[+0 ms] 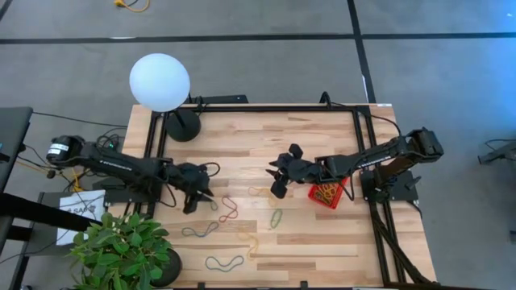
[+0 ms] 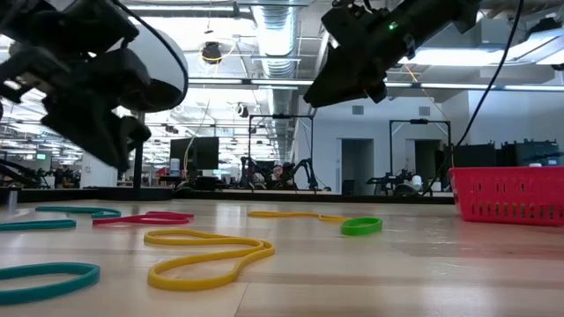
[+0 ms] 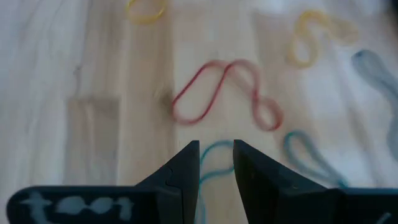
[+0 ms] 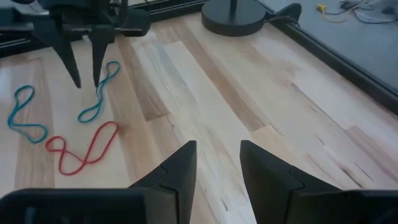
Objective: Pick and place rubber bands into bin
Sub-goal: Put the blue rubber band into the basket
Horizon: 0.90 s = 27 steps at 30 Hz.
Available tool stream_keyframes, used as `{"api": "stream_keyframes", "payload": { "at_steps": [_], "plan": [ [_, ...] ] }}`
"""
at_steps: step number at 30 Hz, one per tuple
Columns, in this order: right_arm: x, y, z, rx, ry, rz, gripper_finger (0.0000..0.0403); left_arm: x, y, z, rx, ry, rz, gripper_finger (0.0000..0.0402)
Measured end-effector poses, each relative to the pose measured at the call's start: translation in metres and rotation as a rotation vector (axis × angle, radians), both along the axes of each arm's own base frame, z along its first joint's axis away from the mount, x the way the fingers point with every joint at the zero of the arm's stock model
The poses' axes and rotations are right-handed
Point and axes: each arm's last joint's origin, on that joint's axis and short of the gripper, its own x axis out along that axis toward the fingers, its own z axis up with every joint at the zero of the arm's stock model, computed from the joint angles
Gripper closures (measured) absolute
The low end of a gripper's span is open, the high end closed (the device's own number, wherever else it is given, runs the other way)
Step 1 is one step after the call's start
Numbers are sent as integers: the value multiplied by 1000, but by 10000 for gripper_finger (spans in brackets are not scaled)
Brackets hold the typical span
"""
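Several rubber bands lie flat on the wooden table: a red one (image 1: 228,209), teal ones (image 1: 200,230) (image 1: 224,263), a green one (image 1: 276,217), a yellow one (image 1: 251,242) and a tan one (image 1: 258,192). The red bin (image 1: 329,193) stands at the right with several bands inside. My left gripper (image 1: 197,199) hovers open, fingers pointing down, over a teal band (image 3: 214,163), close to the red band (image 3: 217,93); in the right wrist view the left gripper (image 4: 86,82) shows above that teal band (image 4: 99,93). My right gripper (image 4: 217,163) is open and empty, raised just left of the bin.
A black round lamp base (image 1: 182,125) with a white globe (image 1: 160,81) stands at the far left corner. A potted plant (image 1: 125,246) sits at the near left corner. Black rails (image 1: 363,145) frame the table. Bare wood lies between the two grippers.
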Motion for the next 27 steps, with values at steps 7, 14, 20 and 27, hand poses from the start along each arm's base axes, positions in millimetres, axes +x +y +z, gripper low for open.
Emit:
{"api": "stream_keyframes", "payload": {
  "at_steps": [7, 14, 20, 27],
  "plan": [
    [2, -1, 3, 1, -41, -9, 284, -5, -12, -4, 23, 55, -26, 315],
    [3, -1, 4, -3, -50, -6, 284, -14, -12, -18, 98, 93, 33, 315],
    [3, -1, 4, -3, -50, -5, 284, -15, -12, -19, 88, 94, 41, 315],
    [3, -1, 4, -3, -49, -5, 284, -16, -17, -24, 76, 98, 44, 315]
  ]
}}
